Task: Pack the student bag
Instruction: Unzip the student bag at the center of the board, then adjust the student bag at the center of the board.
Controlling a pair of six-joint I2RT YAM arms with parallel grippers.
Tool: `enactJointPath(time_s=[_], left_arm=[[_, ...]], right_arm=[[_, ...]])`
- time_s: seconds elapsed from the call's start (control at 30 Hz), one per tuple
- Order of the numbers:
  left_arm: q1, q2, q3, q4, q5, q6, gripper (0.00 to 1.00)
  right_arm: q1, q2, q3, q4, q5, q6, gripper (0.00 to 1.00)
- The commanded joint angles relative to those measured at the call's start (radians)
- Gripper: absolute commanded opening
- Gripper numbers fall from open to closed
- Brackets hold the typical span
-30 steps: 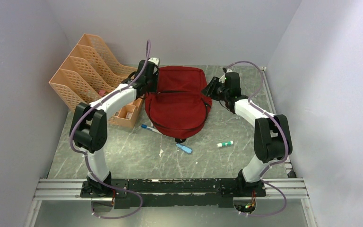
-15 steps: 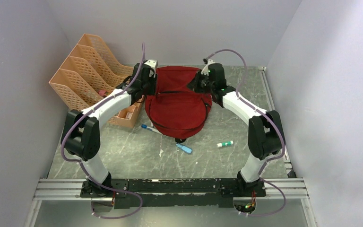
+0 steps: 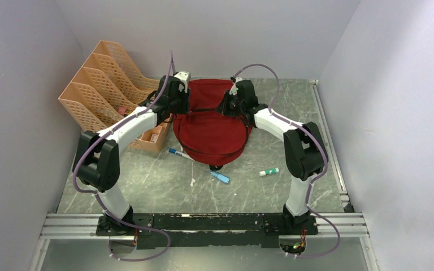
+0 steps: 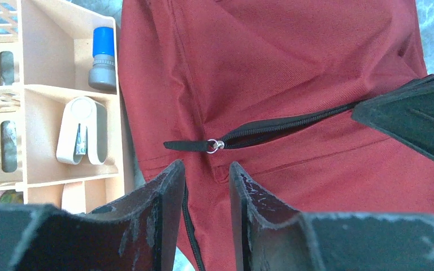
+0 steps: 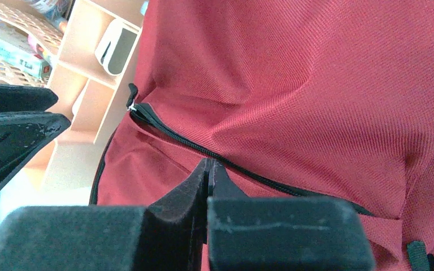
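Note:
The student bag, a dark-red backpack, lies flat at the back middle of the table. Its black zipper runs across the upper part, with the pull at the left end; the pull also shows in the right wrist view. My left gripper hovers at the bag's upper left edge. Its jaws stand a little apart just short of the pull, holding nothing. My right gripper is over the bag's upper middle. Its fingers are pressed together, tips at the zipper line, with nothing seen between them.
An orange mesh file organizer stands left of the bag; its front boxes hold a blue-capped bottle and a white stapler-like item. A blue pen, a blue marker and a green-and-white stick lie in front of the bag.
My right gripper has moved left from beside the bag's right edge to above its upper middle. My left gripper has shifted only slightly at the bag's upper left.

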Motion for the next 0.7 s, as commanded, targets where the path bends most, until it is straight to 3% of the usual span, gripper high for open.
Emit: enactJointPath(time_s=[0.0, 0.67], left_arm=[[0.006, 0.005, -0.005, 0.043, 0.055, -0.015, 0.39], [-0.008, 0.075, -0.015, 0.129, 0.229, -0.1, 0.35]], right_arm=[[0.009, 0.007, -0.011, 0.011, 0.016, -0.008, 0.02], [0.009, 0.122, -0.026, 0.104, 0.071, 0.033, 0.03]])
